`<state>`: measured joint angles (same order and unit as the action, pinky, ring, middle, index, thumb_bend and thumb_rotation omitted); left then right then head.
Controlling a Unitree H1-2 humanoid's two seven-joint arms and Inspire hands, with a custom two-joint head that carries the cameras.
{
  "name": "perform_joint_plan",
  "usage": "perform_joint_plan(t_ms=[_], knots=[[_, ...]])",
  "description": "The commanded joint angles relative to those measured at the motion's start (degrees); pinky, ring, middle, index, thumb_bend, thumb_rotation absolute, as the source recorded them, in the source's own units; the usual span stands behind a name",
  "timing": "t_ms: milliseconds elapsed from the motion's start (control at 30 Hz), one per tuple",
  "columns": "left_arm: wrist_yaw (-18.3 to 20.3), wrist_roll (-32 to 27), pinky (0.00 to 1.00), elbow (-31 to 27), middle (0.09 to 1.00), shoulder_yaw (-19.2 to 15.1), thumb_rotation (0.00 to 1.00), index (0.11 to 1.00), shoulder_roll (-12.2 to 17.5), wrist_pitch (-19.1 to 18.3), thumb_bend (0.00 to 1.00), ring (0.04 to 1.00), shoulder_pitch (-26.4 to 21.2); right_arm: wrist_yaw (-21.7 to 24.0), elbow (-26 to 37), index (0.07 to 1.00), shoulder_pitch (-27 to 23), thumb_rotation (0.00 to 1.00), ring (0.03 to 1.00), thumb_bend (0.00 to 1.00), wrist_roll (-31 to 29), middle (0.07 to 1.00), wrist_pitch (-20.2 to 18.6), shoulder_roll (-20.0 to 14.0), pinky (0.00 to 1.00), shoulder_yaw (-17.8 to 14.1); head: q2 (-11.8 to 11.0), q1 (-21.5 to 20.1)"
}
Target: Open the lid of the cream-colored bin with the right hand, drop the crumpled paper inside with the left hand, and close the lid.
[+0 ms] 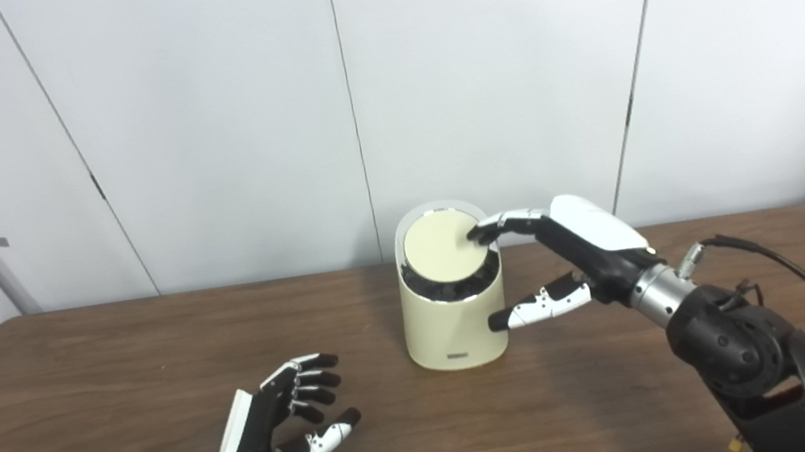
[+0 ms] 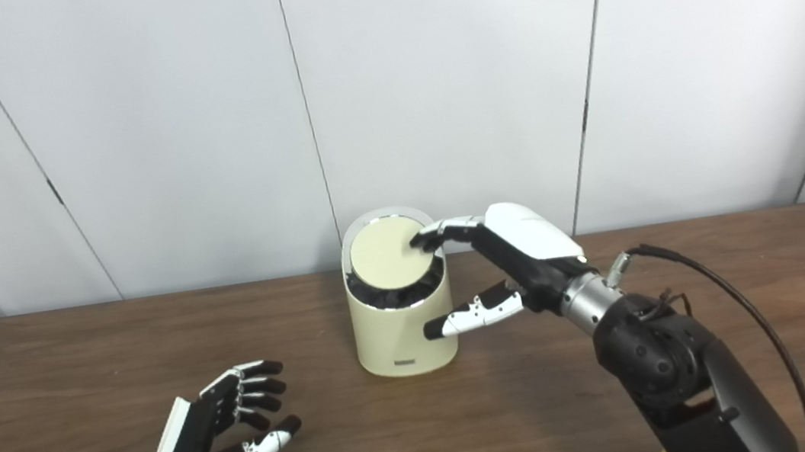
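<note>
1. A dark brown wood-grain table point(image 1: 120, 368) fills the lower half of both views, its far edge running against a wall of plain white panels point(image 1: 206, 127) split by thin dark seams. A grey strip slants down the wall at far left.
2. The cream-colored bin point(image 1: 453, 327) stands upright near the table's far edge, about mid-width. Its round lid point(image 1: 442, 246) sits tilted in the top opening, with a dark gap showing below its near edge.
3. The right hand point(image 1: 567, 255) reaches in from the right; its fingertips point(image 1: 484, 231) rest on the lid's right rim, while the thumb points at the bin's side, just beside it. It grasps nothing, fingers extended.
4. The left hand point(image 1: 280, 421) hovers low over the near-left table, well apart from the bin, palm turned inward, fingers loosely curled and spread, empty.
5. A black cable point(image 1: 799, 269) arcs from the right wrist over the table.
6. Crumpled paper shows in neither view.
</note>
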<state>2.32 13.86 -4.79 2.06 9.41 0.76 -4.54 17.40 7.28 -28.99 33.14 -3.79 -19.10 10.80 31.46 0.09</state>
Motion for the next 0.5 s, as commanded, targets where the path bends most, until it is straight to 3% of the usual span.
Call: perform_joint_plan(t_ms=[0,67,200,467], knots=[[-0.41,0.36,0.54,-2.21,0.674,-0.07,0.1,0.734,0.41,1.04,0.58,0.625,-1.16,-2.87,2.56,0.809,-1.03,0.42,0.844,0.66,-0.83,0.808,1.23,0.32,0.7,-1.72,0.04,0.08],[-0.45,0.34,0.54,-2.18,0.674,-0.1,0.09,0.734,0.39,1.05,0.58,0.627,-1.2,-3.35,3.05,0.838,-0.22,0.43,0.844,0.66,-1.42,0.859,0.54,0.72,0.68,-2.35,0.04,0.08],[-0.55,0.29,0.54,-2.05,0.676,-0.17,0.08,0.735,0.42,1.38,0.58,0.632,-1.31,-6.46,1.72,0.89,2.82,0.39,0.866,0.65,-5.53,0.923,4.4,1.1,0.7,-4.77,-0.07,0.17],[-0.48,-0.52,0.54,-1.49,0.678,-0.65,0.1,0.73,0.98,2.39,0.58,0.624,-1.78,-9.32,1.3,0.933,9.68,0.4,0.875,0.77,-9.71,0.955,3.43,2.49,0.74,-8.07,-0.27,-0.14]])
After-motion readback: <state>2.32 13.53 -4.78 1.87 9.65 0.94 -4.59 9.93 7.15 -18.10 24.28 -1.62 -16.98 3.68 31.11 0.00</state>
